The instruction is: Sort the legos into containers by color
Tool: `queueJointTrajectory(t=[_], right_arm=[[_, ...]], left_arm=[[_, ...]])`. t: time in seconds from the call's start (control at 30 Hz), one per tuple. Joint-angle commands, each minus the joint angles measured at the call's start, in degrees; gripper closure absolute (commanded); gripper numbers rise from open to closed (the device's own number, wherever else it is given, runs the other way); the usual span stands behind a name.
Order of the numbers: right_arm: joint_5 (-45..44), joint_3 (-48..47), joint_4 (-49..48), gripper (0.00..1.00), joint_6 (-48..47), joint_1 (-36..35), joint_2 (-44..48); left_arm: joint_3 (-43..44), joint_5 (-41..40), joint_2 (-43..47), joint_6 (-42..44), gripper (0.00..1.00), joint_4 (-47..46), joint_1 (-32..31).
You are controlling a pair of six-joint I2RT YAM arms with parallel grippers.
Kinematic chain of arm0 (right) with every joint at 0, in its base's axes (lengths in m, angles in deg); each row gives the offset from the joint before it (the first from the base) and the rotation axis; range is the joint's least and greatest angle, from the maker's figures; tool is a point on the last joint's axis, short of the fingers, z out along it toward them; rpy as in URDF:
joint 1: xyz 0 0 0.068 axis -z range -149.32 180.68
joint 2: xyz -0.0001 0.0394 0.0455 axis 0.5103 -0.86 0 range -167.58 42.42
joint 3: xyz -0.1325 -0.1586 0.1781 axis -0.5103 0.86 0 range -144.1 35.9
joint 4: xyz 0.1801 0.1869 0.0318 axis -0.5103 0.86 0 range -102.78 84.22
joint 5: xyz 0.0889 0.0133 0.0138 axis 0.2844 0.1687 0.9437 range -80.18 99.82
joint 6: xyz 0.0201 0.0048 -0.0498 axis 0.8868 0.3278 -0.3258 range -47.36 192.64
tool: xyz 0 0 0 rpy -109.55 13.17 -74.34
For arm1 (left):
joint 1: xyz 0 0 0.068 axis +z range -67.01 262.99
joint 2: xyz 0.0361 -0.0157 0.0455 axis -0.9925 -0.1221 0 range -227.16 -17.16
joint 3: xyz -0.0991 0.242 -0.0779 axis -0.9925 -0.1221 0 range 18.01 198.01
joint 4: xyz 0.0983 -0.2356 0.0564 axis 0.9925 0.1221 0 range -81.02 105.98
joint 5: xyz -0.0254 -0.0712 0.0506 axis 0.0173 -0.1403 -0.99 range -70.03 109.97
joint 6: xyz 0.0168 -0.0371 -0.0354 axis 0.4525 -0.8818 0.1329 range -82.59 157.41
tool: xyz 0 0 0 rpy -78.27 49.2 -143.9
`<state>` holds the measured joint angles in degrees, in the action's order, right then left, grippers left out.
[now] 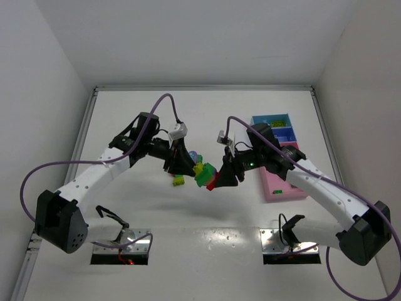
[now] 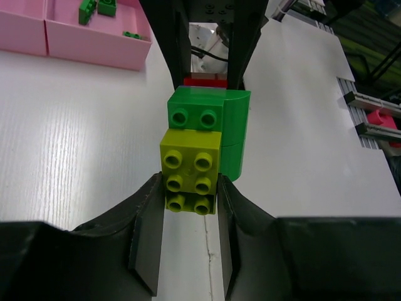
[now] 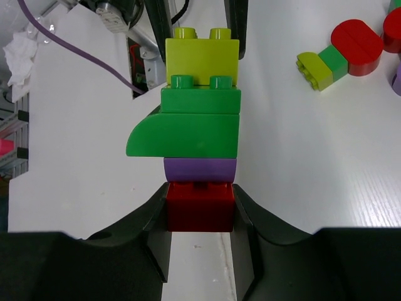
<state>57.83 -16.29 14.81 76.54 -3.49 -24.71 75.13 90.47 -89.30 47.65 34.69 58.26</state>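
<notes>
White table (image 1: 207, 216), bare white walls (image 1: 200, 37) behind. Over table centre, brick stack (image 1: 203, 174) is held between both arms. The left gripper (image 2: 190, 194) is clamped on the yellow-green brick (image 2: 190, 162), the right gripper (image 3: 200, 204) on the red brick (image 3: 199, 212). Right wrist: purple layer (image 3: 200, 169) mid-stack, loose bricks (image 3: 338, 53) on table beyond. Left wrist: green bricks (image 2: 97, 7) in pink tray (image 2: 94, 53). Top view: blue trays (image 1: 272, 128) far right.
</notes>
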Motion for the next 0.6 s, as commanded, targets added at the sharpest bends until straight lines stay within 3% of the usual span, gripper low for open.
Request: queueJointTrajectory(t=[0.0,0.57], right_arm=[[0.33,2.26,0.88,1.00,-2.23,0.25,3.23],[-1.42,7.97,4.84,1.00,-3.90,3.41,9.39]], left_arm=[[0.70,0.52,1.56,1.80,1.00,-1.37,-0.32],[5.46,0.87,-1.87,1.80,1.00,-1.37,2.49]])
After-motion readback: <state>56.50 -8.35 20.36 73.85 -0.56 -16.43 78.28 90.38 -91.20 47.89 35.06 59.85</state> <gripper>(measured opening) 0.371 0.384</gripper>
